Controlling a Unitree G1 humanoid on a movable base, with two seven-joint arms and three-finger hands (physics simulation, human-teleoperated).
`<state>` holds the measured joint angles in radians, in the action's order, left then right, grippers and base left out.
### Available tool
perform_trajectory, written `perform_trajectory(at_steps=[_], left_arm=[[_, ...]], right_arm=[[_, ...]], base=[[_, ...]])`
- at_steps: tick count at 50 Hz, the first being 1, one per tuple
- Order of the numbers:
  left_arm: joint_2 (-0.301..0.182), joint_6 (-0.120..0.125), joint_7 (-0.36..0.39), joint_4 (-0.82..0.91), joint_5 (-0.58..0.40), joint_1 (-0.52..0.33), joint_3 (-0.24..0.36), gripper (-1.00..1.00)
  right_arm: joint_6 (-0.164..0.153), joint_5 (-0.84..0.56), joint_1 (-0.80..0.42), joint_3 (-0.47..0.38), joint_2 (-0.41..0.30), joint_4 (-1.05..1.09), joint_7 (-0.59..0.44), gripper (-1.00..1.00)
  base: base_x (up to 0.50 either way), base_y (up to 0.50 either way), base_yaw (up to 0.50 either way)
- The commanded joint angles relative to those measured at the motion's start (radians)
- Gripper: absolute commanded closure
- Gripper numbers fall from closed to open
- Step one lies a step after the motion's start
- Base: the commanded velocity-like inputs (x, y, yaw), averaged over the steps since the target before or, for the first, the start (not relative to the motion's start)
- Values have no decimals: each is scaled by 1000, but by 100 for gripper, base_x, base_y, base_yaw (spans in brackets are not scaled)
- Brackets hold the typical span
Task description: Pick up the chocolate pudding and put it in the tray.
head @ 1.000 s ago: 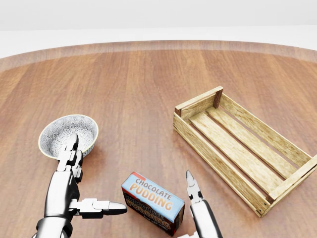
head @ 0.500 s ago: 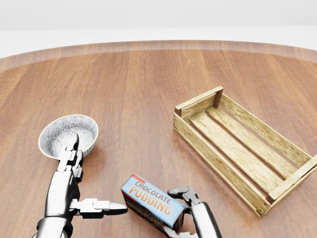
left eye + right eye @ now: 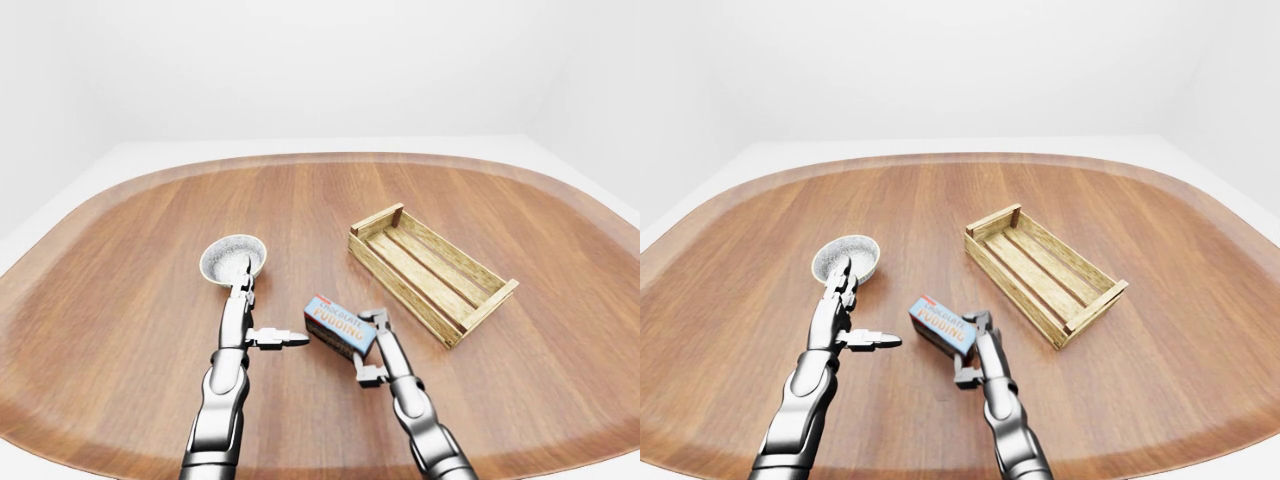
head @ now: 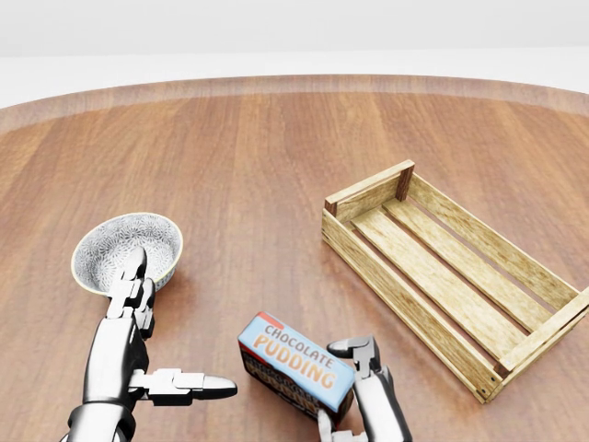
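Note:
The chocolate pudding box (image 4: 296, 366), blue on top with dark sides, is tilted and lifted off the wooden table (image 4: 276, 166) at the bottom centre of the head view. My right hand (image 4: 342, 391) is shut on its right end, fingers curled round it. The box also shows in the left-eye view (image 3: 338, 325). The wooden slatted tray (image 4: 451, 272) lies empty to the right, apart from the box. My left hand (image 4: 164, 343) is open and empty to the left of the box, one finger pointing at it.
A patterned grey bowl (image 4: 126, 251) stands on the table at the left, just above my left hand. The table's curved rim (image 3: 300, 160) runs along the top, with white floor beyond it.
My right hand closed round the pudding box, then raised and tilted it and shifted it slightly right. The left hand, bowl and tray have not moved.

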<state>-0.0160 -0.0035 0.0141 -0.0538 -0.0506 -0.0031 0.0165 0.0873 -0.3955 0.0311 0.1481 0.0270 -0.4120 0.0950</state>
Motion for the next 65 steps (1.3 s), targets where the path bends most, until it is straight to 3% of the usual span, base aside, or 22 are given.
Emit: perform_trajectory(at_steps=[1, 8, 21, 35, 48, 60, 65], left_arm=[[0, -15, 11, -1, 14, 0, 3, -100], [1, -9, 11, 9, 13, 4, 2, -100], [0, 2, 13, 24, 14, 7, 2, -100], [2, -12, 12, 8, 11, 7, 0, -100], [0, -7, 12, 6, 15, -1, 3, -100], [0, -2, 13, 9, 18, -2, 4, -100], [0, -2, 12, 6, 19, -4, 5, -100]], right_arm=[[0, 40, 39, 5, -1, 172, -39, 100], [0, 72, 68, 22, -7, 344, -77, 100], [0, 83, 75, 36, -12, 410, -84, 100], [0, 68, 46, 31, -10, 421, -90, 100], [0, 42, -127, -13, 4, 445, -127, 100], [0, 35, -324, -73, -4, 256, -106, 100], [0, 50, -470, -104, -18, 120, -92, 100]], base=[[0, 0, 0], [0, 0, 0], [0, 0, 0], [0, 0, 0], [0, 0, 0], [0, 0, 0], [0, 0, 0]])
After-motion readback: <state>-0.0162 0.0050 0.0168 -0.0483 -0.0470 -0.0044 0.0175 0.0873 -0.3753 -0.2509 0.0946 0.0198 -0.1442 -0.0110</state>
